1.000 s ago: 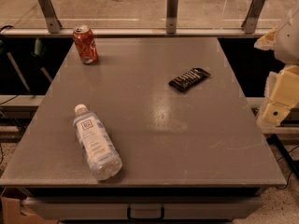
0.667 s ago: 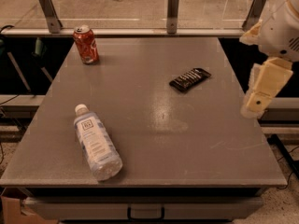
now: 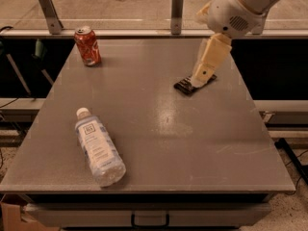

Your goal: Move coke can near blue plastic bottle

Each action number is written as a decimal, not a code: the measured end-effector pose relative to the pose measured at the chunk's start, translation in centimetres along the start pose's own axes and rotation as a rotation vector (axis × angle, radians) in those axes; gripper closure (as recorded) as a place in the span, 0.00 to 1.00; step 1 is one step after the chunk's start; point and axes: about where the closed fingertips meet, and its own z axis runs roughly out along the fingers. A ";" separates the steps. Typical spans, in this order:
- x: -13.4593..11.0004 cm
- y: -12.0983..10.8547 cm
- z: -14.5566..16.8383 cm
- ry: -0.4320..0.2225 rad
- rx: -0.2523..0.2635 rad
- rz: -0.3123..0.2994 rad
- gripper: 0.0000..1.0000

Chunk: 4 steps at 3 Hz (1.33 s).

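The coke can (image 3: 87,46) stands upright at the far left corner of the grey table (image 3: 159,143). The blue plastic bottle (image 3: 98,147) lies on its side at the near left, its white cap pointing to the far side. The gripper (image 3: 201,78) hangs from the white arm at the upper right, over the right middle of the table and above the black snack packet, well apart from both the can and the bottle.
A flat black snack packet (image 3: 191,85) lies right of the table's middle, partly covered by the gripper. A rail with metal posts (image 3: 177,6) runs along the far edge. The table's edges drop off at left, right and front.
The arm has swung in from the right edge toward the left and now hangs over the table above the black packet. The can, bottle and packet have not moved.
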 end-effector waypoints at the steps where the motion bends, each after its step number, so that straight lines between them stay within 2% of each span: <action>1: -5.9 -2.3 2.3 -0.110 0.032 0.002 0.00; 2: -5.9 -2.3 2.3 -0.110 0.031 0.002 0.00; 3: -7.2 -3.0 4.1 -0.173 0.031 0.071 0.00; 4: -11.6 -4.7 8.7 -0.300 0.013 0.139 0.00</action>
